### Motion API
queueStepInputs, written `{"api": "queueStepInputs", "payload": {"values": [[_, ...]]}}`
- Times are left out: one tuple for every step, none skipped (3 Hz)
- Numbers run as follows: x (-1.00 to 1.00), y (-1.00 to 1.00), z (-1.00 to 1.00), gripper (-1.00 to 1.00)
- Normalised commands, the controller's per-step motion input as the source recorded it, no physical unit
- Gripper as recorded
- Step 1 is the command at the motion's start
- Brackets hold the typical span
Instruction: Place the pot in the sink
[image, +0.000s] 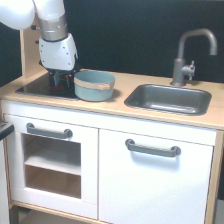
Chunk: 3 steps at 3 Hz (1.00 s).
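Cupboard doors (100, 165) with grey handles fill the near front below the worktop (117, 112). On it, the pot (94, 85) sits upright at the stovetop's (42, 89) right edge, well left of the sink (168, 98). Just left of the pot, the claw (61, 78) hangs low over the stovetop; its opening cannot be told. A tap (187, 55) stands behind the sink.

A shallow light blue-teal pot with a tan rim band (94, 85) sat on the pale wooden worktop (120, 114) at the black stovetop's (37, 89) edge, well apart from the dark grey metal sink (168, 98). The dark fingers (61, 78) hung just beside the pot.
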Motion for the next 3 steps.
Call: {"api": "queueStepInputs", "payload": {"values": [[0.57,0.01,-1.00,1.00],[0.05,-0.10,-1.00,0.71],[0.33,-0.04,-0.85,0.53]]}}
